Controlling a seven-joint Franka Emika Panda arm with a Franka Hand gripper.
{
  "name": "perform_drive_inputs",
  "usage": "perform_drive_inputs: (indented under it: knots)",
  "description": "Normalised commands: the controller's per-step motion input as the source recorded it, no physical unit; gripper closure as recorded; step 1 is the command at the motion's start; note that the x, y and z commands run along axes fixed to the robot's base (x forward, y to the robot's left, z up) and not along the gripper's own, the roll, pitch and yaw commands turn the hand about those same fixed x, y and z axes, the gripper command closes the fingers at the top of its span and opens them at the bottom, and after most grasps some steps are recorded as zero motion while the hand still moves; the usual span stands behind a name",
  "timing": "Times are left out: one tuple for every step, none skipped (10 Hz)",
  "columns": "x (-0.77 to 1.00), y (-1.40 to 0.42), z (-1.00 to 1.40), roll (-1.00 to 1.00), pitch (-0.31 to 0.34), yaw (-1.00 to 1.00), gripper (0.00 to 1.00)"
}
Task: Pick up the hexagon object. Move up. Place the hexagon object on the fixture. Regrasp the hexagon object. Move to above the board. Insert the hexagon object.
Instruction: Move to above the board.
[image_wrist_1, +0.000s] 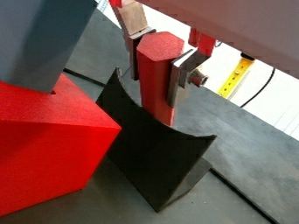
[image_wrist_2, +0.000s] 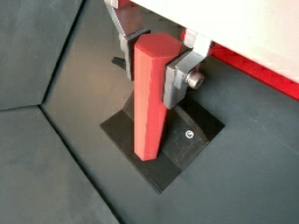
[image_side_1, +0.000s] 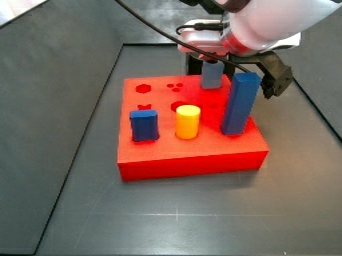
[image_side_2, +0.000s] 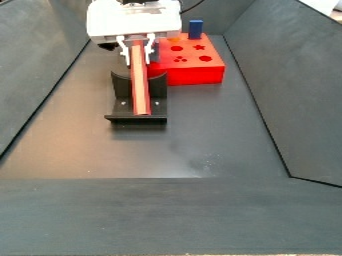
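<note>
The hexagon object (image_wrist_1: 158, 61) is a long red bar leaning aslant across the notch of the black fixture (image_wrist_1: 163, 157). My gripper (image_wrist_1: 160, 87) is closing on the bar near its top, with a silver finger on each side. Another wrist view shows the same: gripper (image_wrist_2: 156, 87), hexagon object (image_wrist_2: 149, 105), fixture base plate (image_wrist_2: 176, 144). In a side view the gripper (image_side_2: 134, 48) stands over the fixture (image_side_2: 115, 110) with the hexagon object (image_side_2: 138, 85) in it, close to the red board (image_side_2: 201, 68). In another side view the board (image_side_1: 187, 150) is plain, but the bar is hidden.
On the board stand a tall blue block (image_side_1: 241, 100), a yellow cylinder (image_side_1: 189, 122), a small blue block (image_side_1: 144, 125) and a grey-blue peg (image_side_1: 211, 73). The board's corner (image_wrist_1: 41, 140) sits right beside the fixture. Sloping dark walls bound the floor (image_side_2: 201, 140).
</note>
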Motion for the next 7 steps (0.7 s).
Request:
perform_drive_inputs:
  knots:
    - [-0.26, -0.09, 1.00, -0.07, -0.063, -0.23, 1.00]
    - [-0.26, -0.09, 1.00, -0.07, -0.065, -0.23, 1.00]
    - [-0.25, -0.08, 1.00, -0.08, -0.053, -0.21, 1.00]
    - [-0.22, -0.06, 1.00, -0.09, -0.002, -0.17, 1.00]
    - [-0.21, -0.06, 1.00, -0.10, 0.025, -0.16, 1.00]
    - [-0.20, -0.05, 1.00, -0.10, 0.075, -0.12, 1.00]
    - [-0.19, -0.04, 1.00, -0.10, 0.105, -0.10, 1.00]
